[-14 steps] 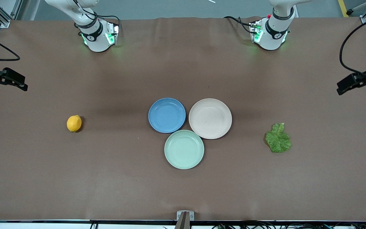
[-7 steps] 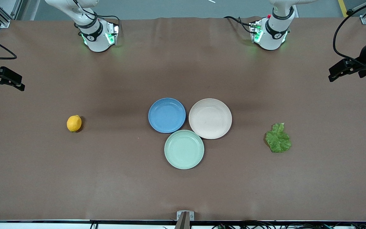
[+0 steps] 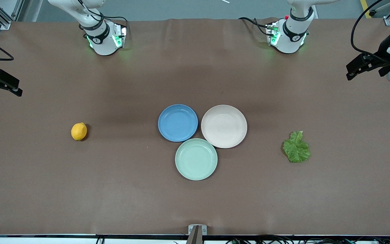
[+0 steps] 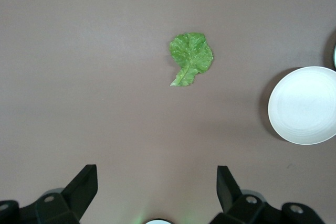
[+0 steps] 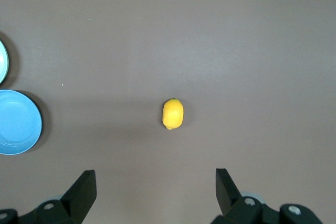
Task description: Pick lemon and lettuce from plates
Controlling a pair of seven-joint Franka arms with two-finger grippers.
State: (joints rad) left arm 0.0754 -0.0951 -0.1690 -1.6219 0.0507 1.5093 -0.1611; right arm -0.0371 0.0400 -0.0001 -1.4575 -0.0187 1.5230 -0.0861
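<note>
The lemon point(image 3: 79, 131) lies on the bare brown table toward the right arm's end, not on a plate; it also shows in the right wrist view point(image 5: 172, 114). The lettuce point(image 3: 296, 147) lies flat on the table toward the left arm's end and shows in the left wrist view point(image 4: 191, 56). The blue plate point(image 3: 177, 122) and the beige plate point(image 3: 224, 126) sit empty side by side mid-table. My left gripper point(image 3: 362, 66) point(image 4: 157, 182) hangs open and empty over its end of the table. My right gripper point(image 3: 0, 82) point(image 5: 156, 184) hangs open and empty over the other end.
A pale mint-green plate point(image 3: 196, 159) sits empty, touching both other plates, nearer the front camera. The beige plate point(image 4: 304, 105) shows in the left wrist view. The blue plate point(image 5: 18, 121) and the mint plate's rim point(image 5: 2, 61) show in the right wrist view.
The left gripper has drawn back toward the robots' bases' side of the table, while the right one has barely moved. The lemon, lettuce and plates have not moved.
</note>
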